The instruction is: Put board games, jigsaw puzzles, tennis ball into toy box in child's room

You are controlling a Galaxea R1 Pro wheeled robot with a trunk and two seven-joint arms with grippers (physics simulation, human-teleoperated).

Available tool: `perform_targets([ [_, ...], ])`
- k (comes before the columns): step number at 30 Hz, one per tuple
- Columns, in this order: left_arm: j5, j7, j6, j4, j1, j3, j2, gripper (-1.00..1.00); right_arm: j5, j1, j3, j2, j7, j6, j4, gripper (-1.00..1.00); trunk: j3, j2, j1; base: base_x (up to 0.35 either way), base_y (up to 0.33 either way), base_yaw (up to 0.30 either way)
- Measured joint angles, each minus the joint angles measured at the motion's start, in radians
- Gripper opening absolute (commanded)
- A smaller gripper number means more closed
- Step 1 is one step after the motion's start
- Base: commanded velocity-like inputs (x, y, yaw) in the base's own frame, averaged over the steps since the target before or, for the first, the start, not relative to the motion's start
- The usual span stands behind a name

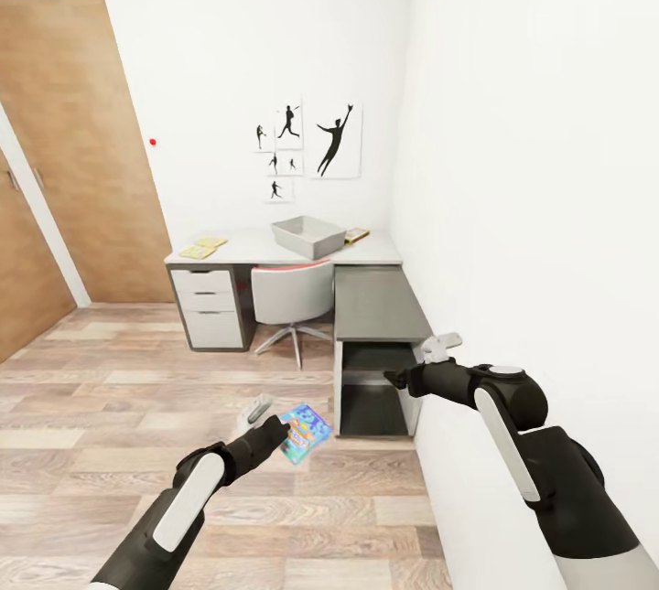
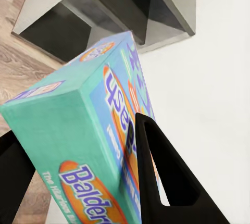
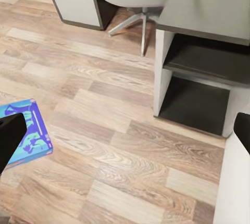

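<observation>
My left gripper point(image 1: 275, 437) is shut on a blue-green board game point(image 1: 304, 432), held low over the wood floor. The left wrist view shows its black fingers point(image 2: 156, 172) clamping the printed box point(image 2: 94, 125). My right gripper point(image 1: 397, 379) hangs open and empty beside the table's dark grey corner section point(image 1: 375, 302); its wrist view also catches the blue box point(image 3: 30, 133). Across the room, the grey toy box point(image 1: 308, 236) stands on the pale table point(image 1: 265, 252). Flat yellowish toys point(image 1: 203, 248) lie at its left end and a colourful flat one point(image 1: 356, 235) beside the bin, too small to name. Tennis ball and bed are out of view.
A red-and-white swivel chair point(image 1: 293, 293) is tucked under the desk beside the grey drawer unit point(image 1: 212, 306). A white wall point(image 1: 531, 206) runs close along my right. Wooden doors point(image 1: 82, 151) stand at the left. Open plank floor point(image 1: 137, 407) lies between me and the desk.
</observation>
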Motion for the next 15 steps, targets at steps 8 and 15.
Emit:
perform_targets([
  [8,-0.002,-0.008,-0.001,-0.001,0.000,-0.004,0.001,-1.00,0.001,0.000,-0.002,0.000,0.001,0.000,0.000,1.00,0.000,0.000,0.000,0.330,0.003,0.000],
  [15,-0.002,-0.010,-0.002,-0.001,0.000,-0.002,0.001,-1.00,0.001,0.000,-0.002,0.000,0.001,-0.001,0.000,1.00,0.000,0.000,0.000,0.341,-0.120,0.000],
])
